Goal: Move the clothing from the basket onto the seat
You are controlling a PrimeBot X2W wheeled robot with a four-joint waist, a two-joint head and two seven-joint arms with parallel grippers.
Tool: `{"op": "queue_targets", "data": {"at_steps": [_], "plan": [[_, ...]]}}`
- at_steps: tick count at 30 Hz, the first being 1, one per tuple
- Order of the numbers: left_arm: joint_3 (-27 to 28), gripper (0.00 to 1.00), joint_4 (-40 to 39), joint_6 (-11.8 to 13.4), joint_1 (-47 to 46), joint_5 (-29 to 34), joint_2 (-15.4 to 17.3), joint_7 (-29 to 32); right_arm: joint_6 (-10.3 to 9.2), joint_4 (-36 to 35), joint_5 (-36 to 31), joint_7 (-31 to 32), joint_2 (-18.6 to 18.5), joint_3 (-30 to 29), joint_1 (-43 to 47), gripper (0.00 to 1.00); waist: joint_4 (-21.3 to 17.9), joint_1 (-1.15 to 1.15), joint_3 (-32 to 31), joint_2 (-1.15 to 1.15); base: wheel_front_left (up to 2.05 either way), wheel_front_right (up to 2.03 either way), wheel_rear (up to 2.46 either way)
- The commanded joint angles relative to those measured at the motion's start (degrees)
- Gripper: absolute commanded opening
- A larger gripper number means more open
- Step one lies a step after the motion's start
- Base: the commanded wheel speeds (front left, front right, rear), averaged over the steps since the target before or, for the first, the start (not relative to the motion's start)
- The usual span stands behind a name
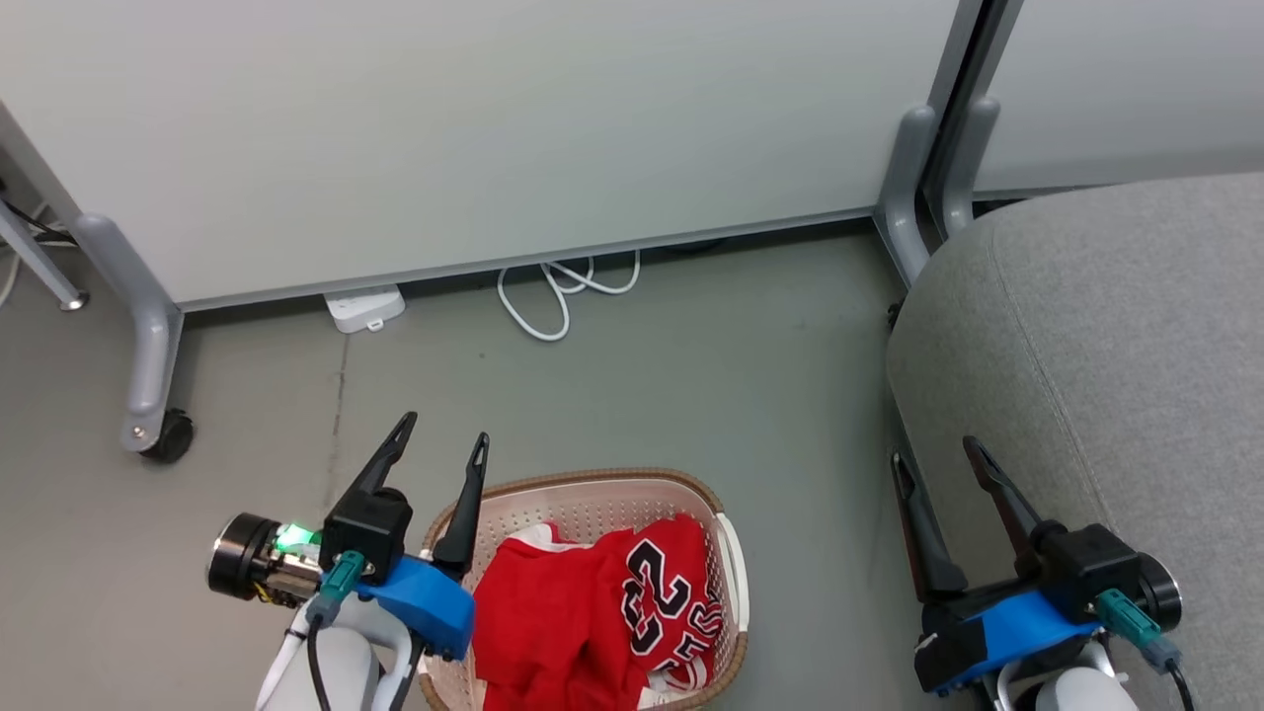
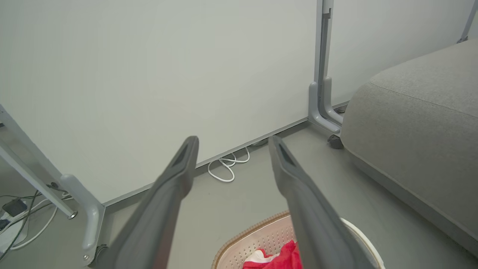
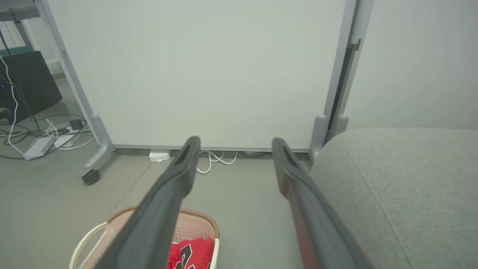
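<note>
Both the left jaws and the right jaws stood spread wide with nothing between them, which suited a start: loose fabric wants a broad opening to pinch a fold. The clothing, a red heap with the "23" jersey lying uppermost, sat in the basket on the floor, just beside the left jaws on their inner side and lower than their tips. In the head view the inner finger crossed the basket's rim, though I could not tell whether it touched. The seat lay close on the outer side of the right jaws, its edge passing under them, and it carried no clothing. Nothing of the task appeared done. The left jaws looked best placed to dip toward the heap. The garments lay tangled together, so one pinch might drag both, or tug the light basket along.
</note>
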Motion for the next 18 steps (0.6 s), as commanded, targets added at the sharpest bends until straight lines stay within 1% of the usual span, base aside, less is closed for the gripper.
{"op": "queue_targets", "data": {"at_steps": [1, 8, 11, 18], "plan": [[-0.76, 1.0, 1.16, -0.29, -2.2, 0.38, 0.9, -0.16, 0.03, -0.23, 0.0, -0.2, -0.29, 0.34, -1.26, 1.0, -1.79, 0.0, 2.49, 0.0, 0.0, 0.0, 0.0], [-6.87, 1.0, 9.16, -0.49, -9.54, -0.66, 3.97, -0.15, 0.03, -1.21, 0.38, -0.2, -0.27, 1.01, -5.19, 1.0, -5.03, 0.0, 9.11, 0.0, 0.0, 0.0, 0.0], [-11.61, 1.0, 13.53, -0.37, -14.14, -1.82, 6.21, -0.16, 0.03, -2.06, 0.5, -0.2, -0.25, 1.19, -7.51, 1.0, -6.67, 0.0, 13.45, 0.0, 0.0, 0.0, 0.0], [-21.38, 1.0, 20.58, -0.38, -21.98, -3.06, 9.02, -0.16, 0.03, -3.81, 0.57, -0.2, -0.25, 1.33, -11.22, 1.0, -8.43, 0.0, 21.26, 0.0, 0.0, 0.0, 0.0]]}}
